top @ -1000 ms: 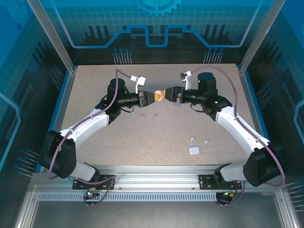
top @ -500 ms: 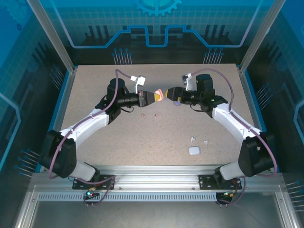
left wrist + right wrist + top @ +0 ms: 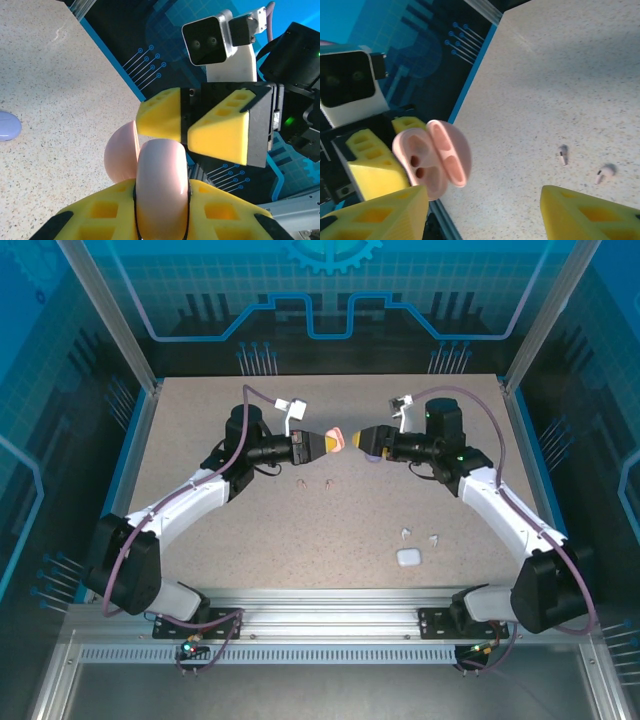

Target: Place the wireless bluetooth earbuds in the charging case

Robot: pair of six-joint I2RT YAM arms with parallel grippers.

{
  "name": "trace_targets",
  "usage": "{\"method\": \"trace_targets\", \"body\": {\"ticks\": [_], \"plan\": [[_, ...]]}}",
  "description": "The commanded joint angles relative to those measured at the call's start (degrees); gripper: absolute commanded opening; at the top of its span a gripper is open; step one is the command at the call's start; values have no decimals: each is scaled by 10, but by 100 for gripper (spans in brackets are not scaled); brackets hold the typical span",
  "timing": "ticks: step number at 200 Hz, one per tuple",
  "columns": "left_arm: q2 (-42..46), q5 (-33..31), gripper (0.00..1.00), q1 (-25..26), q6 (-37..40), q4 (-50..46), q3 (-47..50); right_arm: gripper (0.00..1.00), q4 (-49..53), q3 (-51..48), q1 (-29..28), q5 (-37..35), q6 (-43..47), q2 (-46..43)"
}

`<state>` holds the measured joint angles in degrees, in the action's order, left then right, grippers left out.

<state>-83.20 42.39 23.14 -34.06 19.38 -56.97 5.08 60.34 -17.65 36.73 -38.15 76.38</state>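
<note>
The left gripper (image 3: 324,443) is clamping the pink charging case (image 3: 432,157) between its yellow fingers (image 3: 95,215) and holding it up above the middle of the table (image 3: 200,410). The case is standing open with its lid hinged back, and the two sockets inside are showing empty (dark holes in the right wrist view). The right gripper (image 3: 360,439) is facing the case from just beside it, its jaws spread apart and gripping nothing. The two pink earbuds (image 3: 563,154) are lying on the table below, a little toward the left arm's side. They are near each other but not touching, and they are outside the case. A purple case (image 3: 6,125) is sitting on the table under the right gripper. Nearer the right arm's base, two white earbuds (image 3: 405,533) are lying side by side, and a white case (image 3: 408,557) is resting just in front of them.
</note>
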Motion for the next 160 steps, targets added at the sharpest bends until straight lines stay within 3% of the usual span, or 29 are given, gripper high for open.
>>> {"method": "trace_targets", "body": {"ticks": [1,83,160], "plan": [[17,17,0,1,1,21,0,59,4,26,-18,23,13,5],[18,22,0,1,-9,35,-2,44,18,52,-39,8,28,50],[17,27,0,3,-13,37,-5,37,17,69,-37,9,24,79]]}}
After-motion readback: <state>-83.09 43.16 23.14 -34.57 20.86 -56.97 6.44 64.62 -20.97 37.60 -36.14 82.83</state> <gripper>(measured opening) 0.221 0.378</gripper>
